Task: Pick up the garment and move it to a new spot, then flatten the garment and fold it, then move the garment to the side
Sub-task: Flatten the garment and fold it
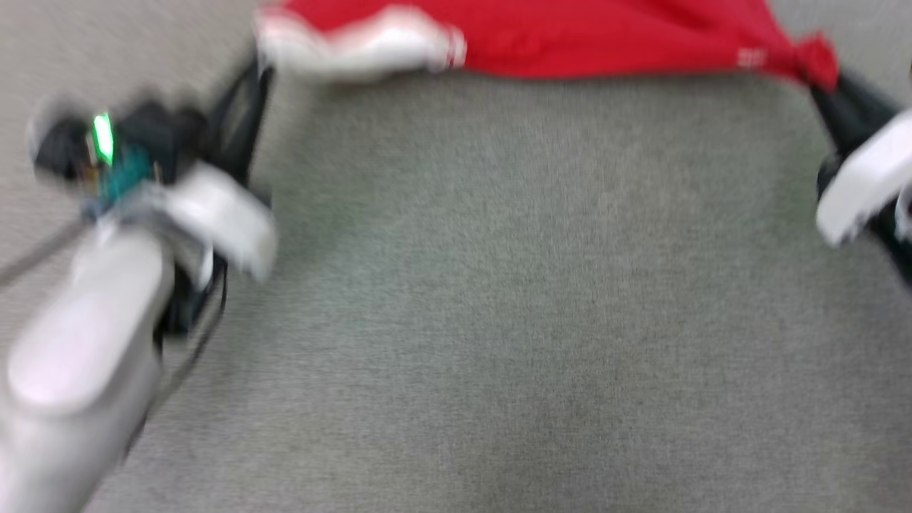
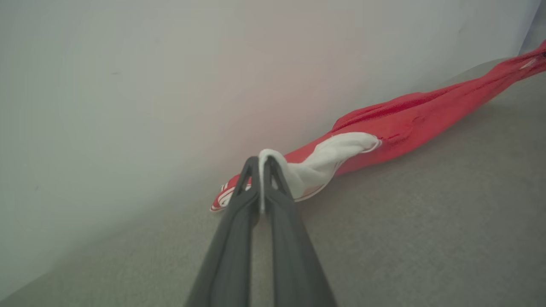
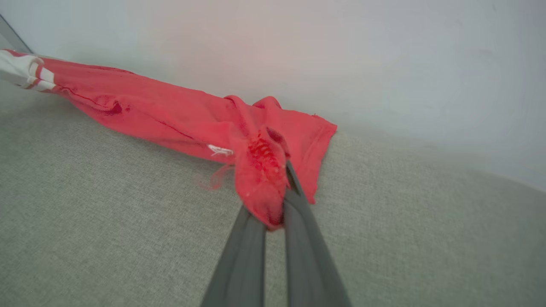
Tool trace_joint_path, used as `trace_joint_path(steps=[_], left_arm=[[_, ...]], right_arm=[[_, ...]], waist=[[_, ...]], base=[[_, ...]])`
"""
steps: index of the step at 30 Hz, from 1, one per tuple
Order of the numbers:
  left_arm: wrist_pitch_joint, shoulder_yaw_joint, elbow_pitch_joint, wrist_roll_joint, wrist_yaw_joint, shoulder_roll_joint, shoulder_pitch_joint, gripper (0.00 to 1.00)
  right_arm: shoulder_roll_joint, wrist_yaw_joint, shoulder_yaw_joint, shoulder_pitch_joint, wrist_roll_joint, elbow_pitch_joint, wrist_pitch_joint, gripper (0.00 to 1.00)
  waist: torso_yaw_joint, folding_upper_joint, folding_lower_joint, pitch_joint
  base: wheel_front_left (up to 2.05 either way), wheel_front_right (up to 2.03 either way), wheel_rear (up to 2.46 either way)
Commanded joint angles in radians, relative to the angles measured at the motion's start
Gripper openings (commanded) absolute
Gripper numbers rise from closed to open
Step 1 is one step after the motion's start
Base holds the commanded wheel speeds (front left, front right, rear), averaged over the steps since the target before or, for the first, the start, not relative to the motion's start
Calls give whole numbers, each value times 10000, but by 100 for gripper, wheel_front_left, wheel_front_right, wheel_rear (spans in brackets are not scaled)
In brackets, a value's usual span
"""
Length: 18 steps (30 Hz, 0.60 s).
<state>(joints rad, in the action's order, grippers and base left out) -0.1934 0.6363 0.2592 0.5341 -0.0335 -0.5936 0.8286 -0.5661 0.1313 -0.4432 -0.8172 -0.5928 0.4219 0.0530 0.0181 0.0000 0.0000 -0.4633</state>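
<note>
Head view, left to right: the pale left forearm (image 1: pixel 78 370) rises from the lower left corner, with a green light (image 1: pixel 103 137) at its wrist. The left claw (image 1: pixel 260 68) reaches up to the white sleeve (image 1: pixel 356 46) of the garment (image 1: pixel 584 43). The garment is stretched as a red band along the top edge, over the grey woven surface (image 1: pixel 456 299). At far right, the right claw (image 1: pixel 823 85) meets a bunched red corner. The whole view is blurred, and the frame cuts off the garment's upper part.

Left wrist view: the left claw (image 2: pixel 260 164) is closed to a narrow slit, pinching a fold of the white sleeve (image 2: pixel 328 160). The garment (image 2: pixel 409 115) runs from there to the upper right as a twisted rope along the foot of a pale wall (image 2: pixel 170 64). Whether it rests on the surface or hangs just above it cannot be told.

Right wrist view: the garment (image 3: pixel 170 115) enters from the upper left, where striped trim (image 3: pixel 32 74) shows. The right claw (image 3: pixel 279 200) is clamped on a bunch of red hem, and the cloth covers one fingertip.
</note>
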Motion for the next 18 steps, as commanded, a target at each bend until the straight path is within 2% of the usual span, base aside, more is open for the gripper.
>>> trace_joint_path(steps=[1,9,18], left_arm=[[154,18,-193,224,-10,-214,-611,0],[1245,503,-2167,943,-362,-1760,-3926,0],[2310,1132,-4269,1667,-1166,-2475,-6319,0]], right_arm=[[-60,-9,47,538,-233,-59,-109,0],[-553,-10,-164,2997,-909,-613,-238,0],[-1057,-9,487,5624,-1412,-1651,18,0]], waist=[[239,0,0,817],[456,0,0,1974],[659,0,0,2821]], base=[[0,0,0],[0,0,0],[0,0,0]])
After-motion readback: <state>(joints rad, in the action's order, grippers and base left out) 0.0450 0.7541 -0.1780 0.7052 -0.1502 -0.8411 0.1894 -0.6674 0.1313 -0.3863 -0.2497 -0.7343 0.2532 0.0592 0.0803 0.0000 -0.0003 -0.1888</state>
